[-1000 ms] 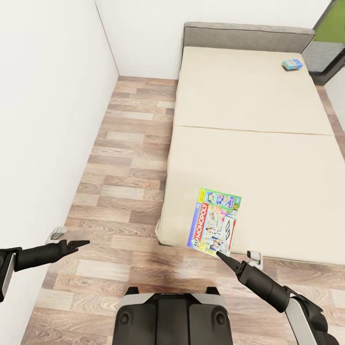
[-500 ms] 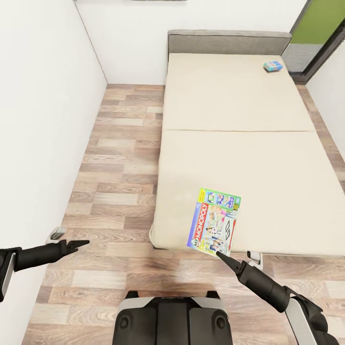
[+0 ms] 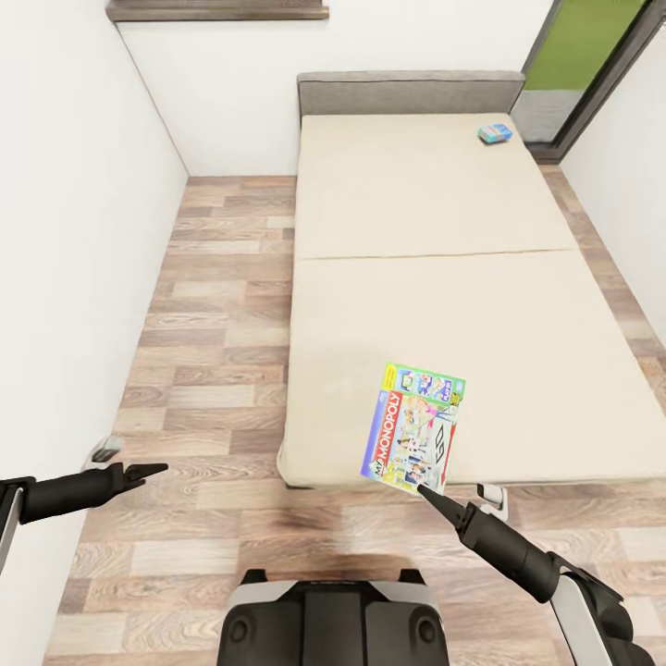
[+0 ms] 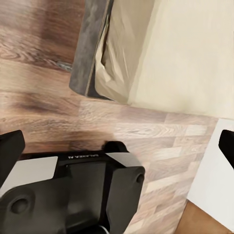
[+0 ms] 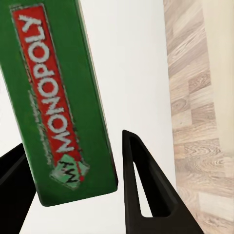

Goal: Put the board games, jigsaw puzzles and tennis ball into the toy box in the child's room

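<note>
My right gripper (image 3: 427, 490) is shut on the lower edge of a green-blue Monopoly board game (image 3: 413, 427), held up in front of the bed's near edge. In the right wrist view the green box side (image 5: 53, 102) sits between the two black fingers (image 5: 141, 185). A smaller blue board game (image 3: 496, 134) lies at the far right corner of the cream bed (image 3: 416, 203). My left gripper (image 3: 153, 472) hangs over the wood floor near the left wall, open and empty; in the left wrist view its fingertips (image 4: 9, 156) stand far apart.
A white wall (image 3: 65, 231) runs along the left, close to my left arm. Wood floor (image 3: 213, 324) lies between wall and bed. The grey headboard (image 3: 407, 92) is at the far end, a dark-framed doorway (image 3: 592, 55) at the far right. My base (image 3: 328, 615) is below.
The whole view has shifted: the camera has pulled back from the bed, which looks smaller and farther. The Monopoly box stays in my right gripper. Both arms hold their poses.
</note>
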Tool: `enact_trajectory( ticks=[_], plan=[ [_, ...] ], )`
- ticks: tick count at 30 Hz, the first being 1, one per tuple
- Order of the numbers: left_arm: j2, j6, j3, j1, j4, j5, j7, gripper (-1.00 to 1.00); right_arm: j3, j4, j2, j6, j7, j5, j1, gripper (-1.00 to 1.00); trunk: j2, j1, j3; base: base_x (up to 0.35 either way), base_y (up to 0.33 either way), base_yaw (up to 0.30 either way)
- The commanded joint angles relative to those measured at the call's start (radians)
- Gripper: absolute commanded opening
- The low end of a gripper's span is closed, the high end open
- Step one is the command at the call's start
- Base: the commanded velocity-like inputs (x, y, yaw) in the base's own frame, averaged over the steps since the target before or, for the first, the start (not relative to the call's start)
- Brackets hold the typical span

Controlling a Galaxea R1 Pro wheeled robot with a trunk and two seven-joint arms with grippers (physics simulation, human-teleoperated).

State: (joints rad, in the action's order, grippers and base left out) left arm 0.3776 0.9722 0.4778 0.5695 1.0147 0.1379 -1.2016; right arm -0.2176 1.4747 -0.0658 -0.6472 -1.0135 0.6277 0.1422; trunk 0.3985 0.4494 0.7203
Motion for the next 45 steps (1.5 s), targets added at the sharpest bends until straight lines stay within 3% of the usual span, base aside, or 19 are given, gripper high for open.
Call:
enact_trajectory(
  ticks=[1,13,45],
  plan=[
    [0.000,0.008,0.002,0.001,0.001,0.010,-0.010,1.00,0.000,0.001,0.000,-0.006,0.000,0.004,0.000,-1.00,0.001,0.001,-0.001,0.000,0.000,-0.117],
    [0.003,0.008,0.002,0.000,0.001,0.010,-0.010,1.00,0.000,0.001,0.000,0.030,0.002,0.004,0.000,-1.00,0.001,0.001,-0.020,0.000,0.000,-0.099],
    [0.004,0.009,0.002,0.000,0.001,0.009,-0.012,1.00,0.001,-0.002,0.000,0.035,0.004,0.002,0.000,-1.00,0.001,0.001,-0.072,0.000,0.000,-0.097]
  ],
)
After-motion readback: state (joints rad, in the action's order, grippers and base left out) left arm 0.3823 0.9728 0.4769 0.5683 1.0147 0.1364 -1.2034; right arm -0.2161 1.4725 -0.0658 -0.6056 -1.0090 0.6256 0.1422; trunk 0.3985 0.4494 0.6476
